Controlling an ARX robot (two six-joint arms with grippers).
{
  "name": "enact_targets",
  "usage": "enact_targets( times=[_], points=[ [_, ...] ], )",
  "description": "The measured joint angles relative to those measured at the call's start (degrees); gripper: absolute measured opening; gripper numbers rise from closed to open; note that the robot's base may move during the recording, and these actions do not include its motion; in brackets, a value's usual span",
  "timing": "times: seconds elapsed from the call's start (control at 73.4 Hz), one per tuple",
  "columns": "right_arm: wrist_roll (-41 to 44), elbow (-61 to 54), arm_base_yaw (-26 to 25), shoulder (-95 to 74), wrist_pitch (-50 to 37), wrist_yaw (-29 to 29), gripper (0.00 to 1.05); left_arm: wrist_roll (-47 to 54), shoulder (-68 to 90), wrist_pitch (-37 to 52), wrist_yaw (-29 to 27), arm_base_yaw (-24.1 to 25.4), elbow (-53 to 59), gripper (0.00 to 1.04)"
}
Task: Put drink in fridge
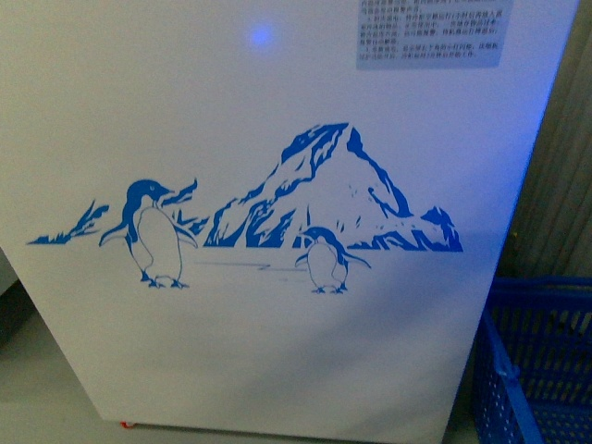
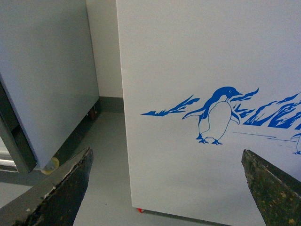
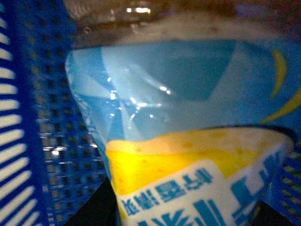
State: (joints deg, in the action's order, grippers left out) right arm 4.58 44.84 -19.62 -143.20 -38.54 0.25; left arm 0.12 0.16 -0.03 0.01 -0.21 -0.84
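My left tool (image 2: 165, 157) is apart, empty, facing the fridge (image 1: 277, 120). The right tool I cannot see or judge; the drink (image 3: 178, 117) is close before it, in the basket (image 3: 28, 117). Nothing is stored yet, I think.

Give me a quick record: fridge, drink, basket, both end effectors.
fridge: white front with blue penguin decal fills the front view; lid out of frame
drink: bottle with blue-and-yellow label, close up in right wrist view, basket mesh behind it
basket: blue, low, right of the fridge
left end effector: open, empty, facing the fridge
right end effector: fingers not visible; grip cannot be told
grey cabinet: beside the fridge
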Motion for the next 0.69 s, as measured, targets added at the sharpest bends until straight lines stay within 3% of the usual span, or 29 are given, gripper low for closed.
enact_targets(
  times=[0.123, 0.286, 0.558, 0.695],
  points=[
    [-0.66, -8.52, 0.66, 14.80, 1.95, -1.62, 0.37, 0.00, 0.00, 0.00, 0.00, 0.00, -0.02, 0.97],
    [-2.29, -16.96, 1.49, 42.56, 14.01, -4.61, 0.37, 0.00, 0.00, 0.00, 0.00, 0.00, 0.00, 0.97],
    [-5.75, -13.46, 2.67, 83.58, 36.00, -6.29, 0.37, 0.00, 0.00, 0.00, 0.00, 0.00, -0.02, 0.97],
    [-7.04, -12.02, 5.57, 96.54, 41.79, -4.66, 0.37, 0.00, 0.00, 0.00, 0.00, 0.00, 0.00, 0.97]
  ],
)
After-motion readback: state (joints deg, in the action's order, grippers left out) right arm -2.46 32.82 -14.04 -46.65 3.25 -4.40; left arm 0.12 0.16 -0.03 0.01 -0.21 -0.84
